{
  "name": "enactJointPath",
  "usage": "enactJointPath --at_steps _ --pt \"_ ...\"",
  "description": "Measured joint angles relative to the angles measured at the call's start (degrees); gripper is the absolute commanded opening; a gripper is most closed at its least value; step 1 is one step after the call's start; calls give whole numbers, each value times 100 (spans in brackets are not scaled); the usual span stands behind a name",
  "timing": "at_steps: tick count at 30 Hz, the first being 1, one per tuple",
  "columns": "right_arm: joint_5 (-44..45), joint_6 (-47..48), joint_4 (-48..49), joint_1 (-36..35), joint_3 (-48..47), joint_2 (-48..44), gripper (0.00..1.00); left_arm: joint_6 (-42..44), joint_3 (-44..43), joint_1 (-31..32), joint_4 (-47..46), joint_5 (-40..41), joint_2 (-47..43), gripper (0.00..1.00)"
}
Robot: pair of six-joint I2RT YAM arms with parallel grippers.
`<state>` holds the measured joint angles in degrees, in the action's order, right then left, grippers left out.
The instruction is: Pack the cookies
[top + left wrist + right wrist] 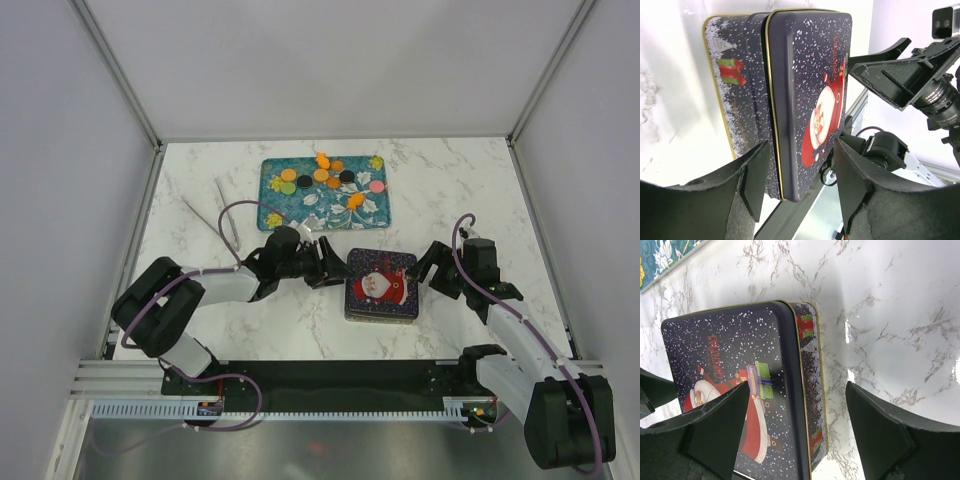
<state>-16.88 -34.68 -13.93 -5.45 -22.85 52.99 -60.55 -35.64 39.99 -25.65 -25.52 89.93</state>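
Well, farthest left, two thin metal rods (226, 215) lie on the marble table (450, 190). Next comes my left gripper (334, 267), rolled on its side at the left end of the tin (381, 286). Its jaws stand part-way apart astride that end, and I cannot tell whether the fingers (753, 176) press the metal. Toward the far middle of the table, the cookies (322, 177) lie loose on a teal flowered tray (280, 212): mostly orange, with black, green and pink ones among them. The tin sits near the tray, on my side of it, with its lid on. It is dark blue with snow specks, and shows a Santa with a green parcel and the red word "CHRISTMAS". My right gripper (430, 268) hangs just right of the tin, jaws spread wide, holding nothing.
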Motion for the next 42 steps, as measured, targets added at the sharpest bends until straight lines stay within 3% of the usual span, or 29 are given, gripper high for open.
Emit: enactJointPath --at_steps 15,26,42 --pt "-7 -9 -28 -17 0 -164 84 407 37 42 332 142 -205 76" --pt "197 -192 -79 -723 0 -348 82 597 -195 356 332 142 275 72" --pt "634 -264 -295 -1001 -131 -278 79 673 -404 490 420 142 494 67"
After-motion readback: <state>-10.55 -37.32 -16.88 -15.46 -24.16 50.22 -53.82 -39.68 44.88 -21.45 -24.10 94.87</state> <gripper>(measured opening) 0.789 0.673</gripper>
